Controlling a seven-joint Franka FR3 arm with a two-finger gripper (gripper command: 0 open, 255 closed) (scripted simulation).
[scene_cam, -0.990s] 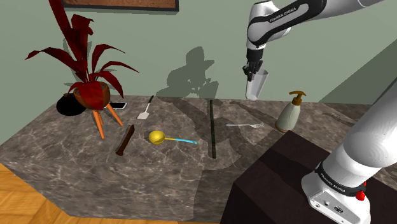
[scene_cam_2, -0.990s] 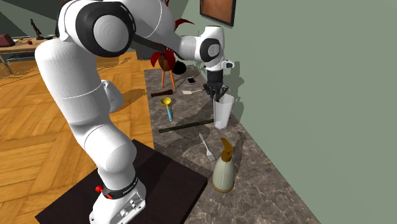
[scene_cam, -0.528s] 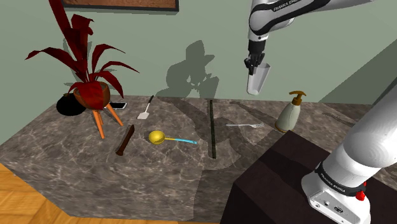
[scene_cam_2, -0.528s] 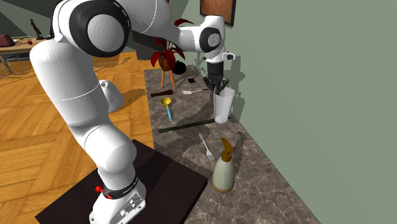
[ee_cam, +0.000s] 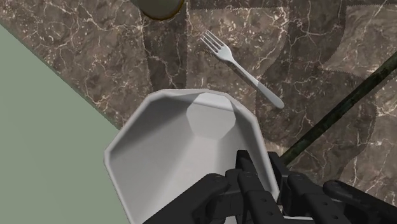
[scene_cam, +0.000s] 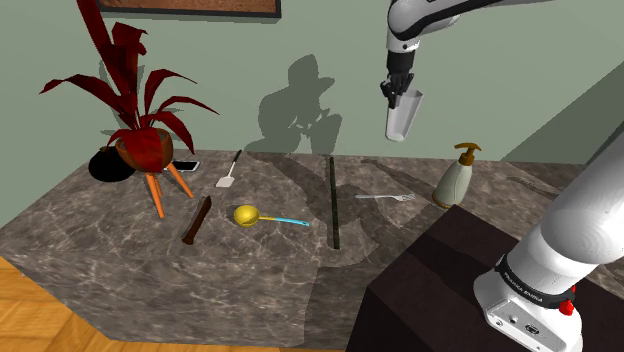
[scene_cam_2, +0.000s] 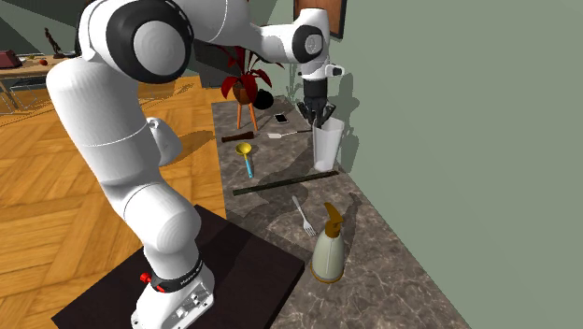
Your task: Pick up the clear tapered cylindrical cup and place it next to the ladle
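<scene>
A pale grey tapered cup (scene_cam: 402, 116) (scene_cam_2: 326, 146) (ee_cam: 184, 146) hangs in the air above the marble counter, close to the green wall. My black gripper (scene_cam: 398, 92) (scene_cam_2: 318, 114) (ee_cam: 267, 184) is shut on its rim, one finger inside the cup and one outside. The ladle (scene_cam: 256, 215) (scene_cam_2: 246, 155), with a yellow bowl and a light blue handle, lies flat on the counter, well off toward the shoulder view's left of the cup. In the wrist view I look down into the cup's open mouth.
On the marble counter (scene_cam: 280, 255) lie a long dark rod (scene_cam: 334, 200), a fork (scene_cam: 385, 197) (ee_cam: 240, 60), a small spatula (scene_cam: 229, 170) and a brown stick (scene_cam: 197, 219). A soap dispenser (scene_cam: 455, 178) stands near my stand. A red-leaved plant (scene_cam: 140, 140) stands at the far end.
The gripper has risen with the cup, carrying it higher above the counter. Everything on the counter lies as before.
</scene>
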